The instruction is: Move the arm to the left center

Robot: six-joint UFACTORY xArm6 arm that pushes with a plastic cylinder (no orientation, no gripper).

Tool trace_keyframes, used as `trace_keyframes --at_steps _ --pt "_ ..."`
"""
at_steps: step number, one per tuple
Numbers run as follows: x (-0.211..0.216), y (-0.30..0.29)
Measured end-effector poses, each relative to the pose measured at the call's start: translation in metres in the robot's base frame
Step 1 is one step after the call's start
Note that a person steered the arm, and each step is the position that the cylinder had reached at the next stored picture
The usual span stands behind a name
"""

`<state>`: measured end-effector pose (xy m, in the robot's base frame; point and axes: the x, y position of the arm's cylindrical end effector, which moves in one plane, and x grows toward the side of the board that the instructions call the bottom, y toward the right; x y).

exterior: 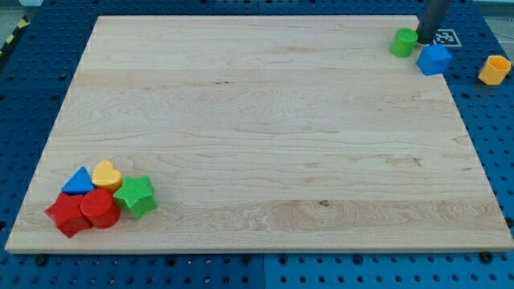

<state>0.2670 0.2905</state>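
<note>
At the desk's [265, 128] top right corner our tool, a jawless rod holding nothing, rests its tip [423, 42] beside the green block [404, 42]; we should sweep straight toward the left edge's middle.

Bright, even light across the wooden board [265, 128], no harsh glare on the grain. Shadows are short and soft: a faint dark edge under the cluster at seven o'clock, around the green star [136, 197]. Focus is crisp over most of the view. Up at one o'clock the dark rod [434, 20] looks slightly soft. Board edges run straight, without visible bending.
</note>
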Motion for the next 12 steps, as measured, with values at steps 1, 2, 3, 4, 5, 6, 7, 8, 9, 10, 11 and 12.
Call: trace_keyframes --at_steps 1,2,3,4,5,6,7,8,9,10,11,12 --pt "0.020 0.002" --pt "0.044 0.002" --pt "0.053 0.002" --pt "0.066 0.002" --pt "0.082 0.001" --pt "0.093 -0.003" --pt "0.099 -0.015" --pt "0.099 -0.021" --pt "0.080 -0.035" --pt "0.059 -0.075" --pt "0.013 -0.121" --pt "-0.048 -0.124"
